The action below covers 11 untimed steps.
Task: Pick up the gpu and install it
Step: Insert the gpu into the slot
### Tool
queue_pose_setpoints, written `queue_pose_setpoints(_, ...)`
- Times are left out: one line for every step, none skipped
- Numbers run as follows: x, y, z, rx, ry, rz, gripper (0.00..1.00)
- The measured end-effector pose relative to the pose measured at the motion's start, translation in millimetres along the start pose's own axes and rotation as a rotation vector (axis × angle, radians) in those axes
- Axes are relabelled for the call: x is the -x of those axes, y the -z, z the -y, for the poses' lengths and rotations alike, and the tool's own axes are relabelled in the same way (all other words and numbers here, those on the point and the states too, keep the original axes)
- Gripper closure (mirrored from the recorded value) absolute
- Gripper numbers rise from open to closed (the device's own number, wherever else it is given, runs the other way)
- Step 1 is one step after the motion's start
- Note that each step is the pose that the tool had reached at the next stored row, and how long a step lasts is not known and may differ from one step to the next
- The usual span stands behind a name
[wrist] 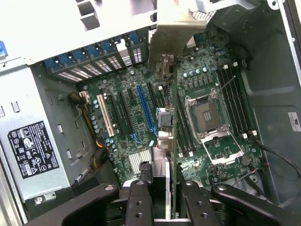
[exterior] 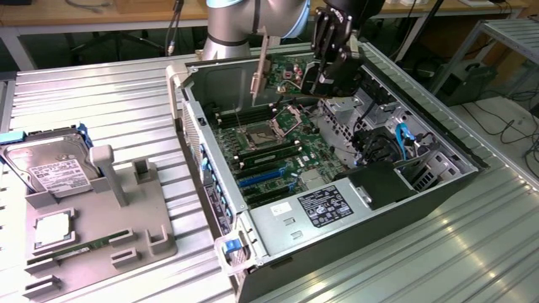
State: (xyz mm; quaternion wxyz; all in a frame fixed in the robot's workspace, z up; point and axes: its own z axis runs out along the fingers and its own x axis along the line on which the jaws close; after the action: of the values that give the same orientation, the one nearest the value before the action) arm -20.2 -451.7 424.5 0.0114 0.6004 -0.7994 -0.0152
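The gpu [exterior: 286, 68] is a thin green card with a silvery end bracket, and it hangs upright over the open computer case [exterior: 438, 136]. My gripper [exterior: 319, 77] is shut on the card's end at the exterior view's right. In the wrist view the gpu [wrist: 173, 117] runs edge-on from my gripper [wrist: 168, 197] out to its bracket, above the motherboard [wrist: 127, 141]. It hovers between the blue expansion slot [wrist: 145, 110] and the CPU socket [wrist: 207, 115], touching neither.
Inside the case a grey power supply [exterior: 324, 205] sits near the front, with blue cables [exterior: 404, 142] and drive bays at the exterior view's right. On the exterior view's left, a grey fixture [exterior: 151, 233] holds a hard drive [exterior: 50, 167], a CPU [exterior: 52, 230] and a RAM stick [exterior: 84, 246].
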Motion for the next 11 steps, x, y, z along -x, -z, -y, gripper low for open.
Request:
queue_pose_setpoints(0.0, -0.3, 0.0, 0.0, 0.017, -0.0007, 0.72)
queue_pose_setpoints(0.0, -0.7, 0.0, 0.0, 0.037, -0.0014, 0.72)
queue_pose_setpoints(0.0, -1.2, 0.0, 0.0, 0.066, -0.0025, 0.72)
queue_pose_setpoints(0.0, -1.6, 0.1, 0.0, 0.091, -0.0035, 0.72)
queue_pose_setpoints(0.0, -1.9, 0.1, 0.0, 0.111, -0.0043, 0.72)
queue_pose_setpoints(0.0, -2.2, 0.1, 0.0, 0.136, -0.0052, 0.72)
queue_pose_setpoints(0.0, -2.6, 0.1, 0.0, 0.166, -0.0063, 0.72)
queue_pose_setpoints(0.0, -2.8, 0.1, 0.0, 0.187, -0.0071, 0.72)
queue_pose_setpoints(0.0, -3.0, 0.1, 0.0, 0.206, -0.0079, 0.72)
queue_pose_setpoints(0.0, -3.1, 0.1, 0.0, 0.219, -0.0085, 0.72)
queue_pose_setpoints(0.0, -3.1, 0.1, 0.0, 0.23, -0.0089, 0.72)
